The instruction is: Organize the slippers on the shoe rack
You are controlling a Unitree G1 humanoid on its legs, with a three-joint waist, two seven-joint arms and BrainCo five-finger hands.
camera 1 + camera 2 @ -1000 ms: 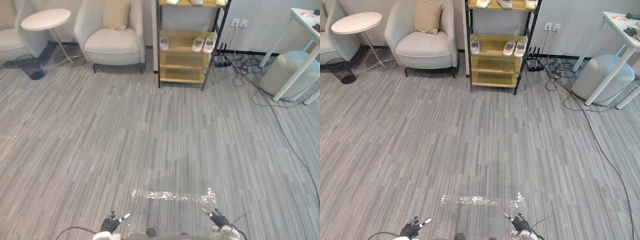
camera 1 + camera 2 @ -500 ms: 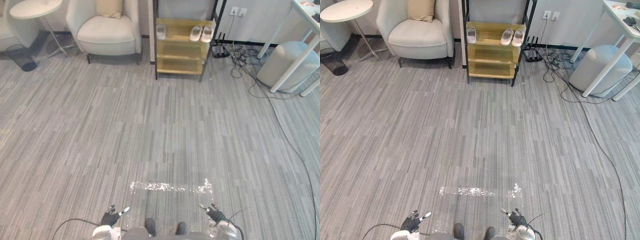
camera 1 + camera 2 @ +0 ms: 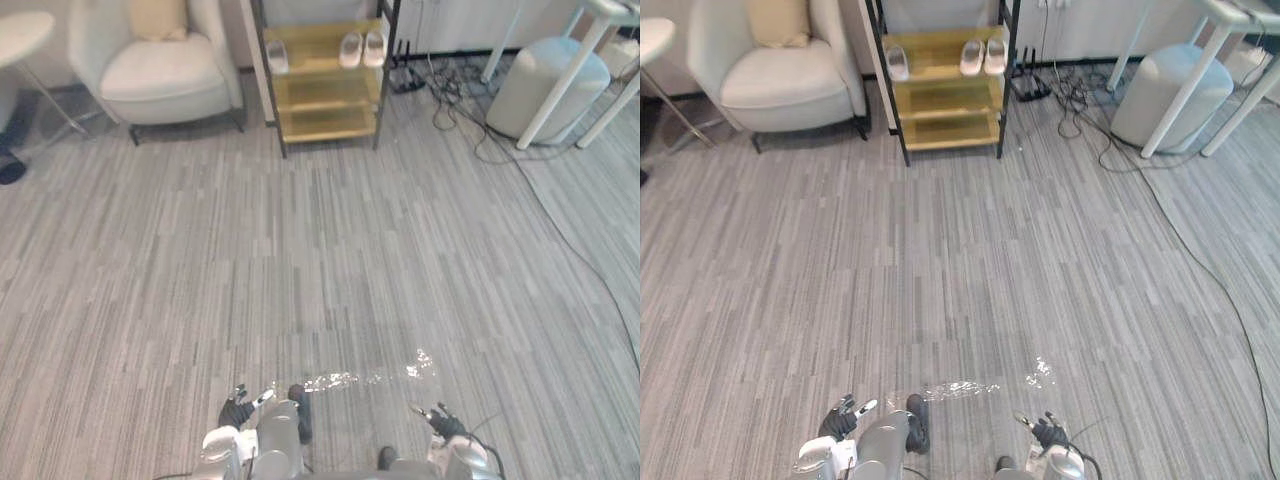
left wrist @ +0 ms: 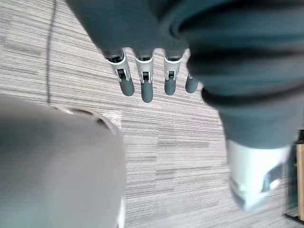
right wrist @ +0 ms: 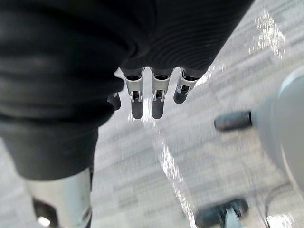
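Basically approach phase: shoe rack stands well apart across the carpet, beside the armchair. On its upper visible shelf, slipper pair sits side by side at right and lone slipper at left, likely the one to tidy. Both left hand and right hand hang low, fingers relaxed and empty, with nothing in reach.

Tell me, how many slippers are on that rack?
At least 6, on two shelves of the shoe rack: on the lower one, a lone slipper at left, a pair of slippers side by side at right. The higher shelf, with 3 more, is cut off now.
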